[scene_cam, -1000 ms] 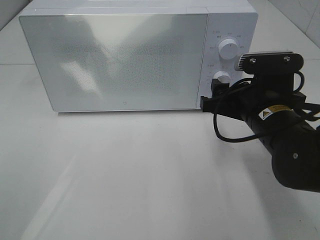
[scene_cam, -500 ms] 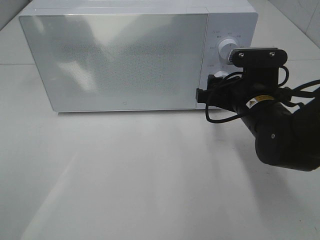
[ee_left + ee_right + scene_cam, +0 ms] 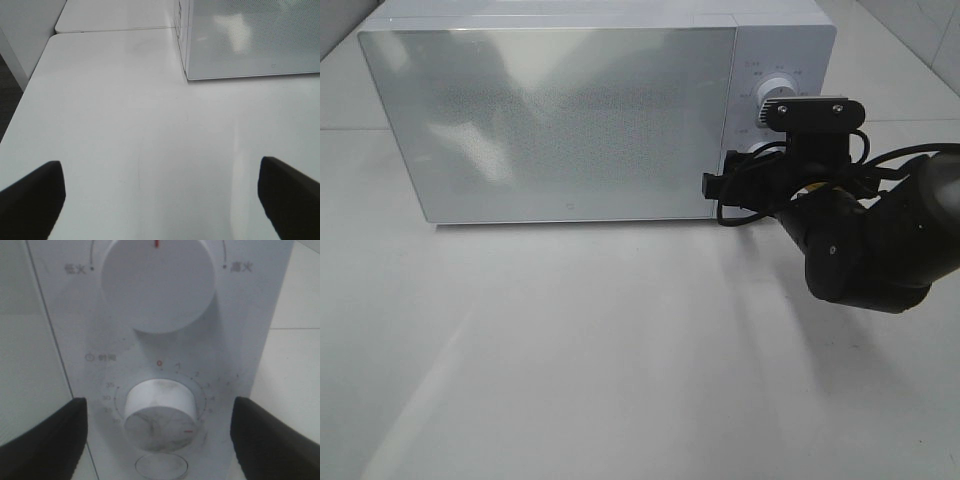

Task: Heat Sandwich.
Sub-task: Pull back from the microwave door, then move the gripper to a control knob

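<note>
Because the door of the white box-shaped microwave oven (image 3: 560, 120) is shut and its frosted grey panel hides the inside, the sandwich shows in no view. It probably lies inside, though that cannot be confirmed. That would explain why the right gripper (image 3: 159, 437) is at the control panel. Its two black fingers stand wide apart on either side of the small round white timer knob (image 3: 159, 415), close to it but not touching, with nothing held. The placement looks like a line-up for pinching and turning that knob to start the heating. The larger round white power knob (image 3: 157, 282) just above is left alone.

The black right arm (image 3: 870, 250) reaches in from the right, elbow bent, its wrist level and pointed straight at the panel. The left gripper (image 3: 160, 200) hangs over the bare white table (image 3: 125, 125), well apart from the oven, spread wide and empty.
</note>
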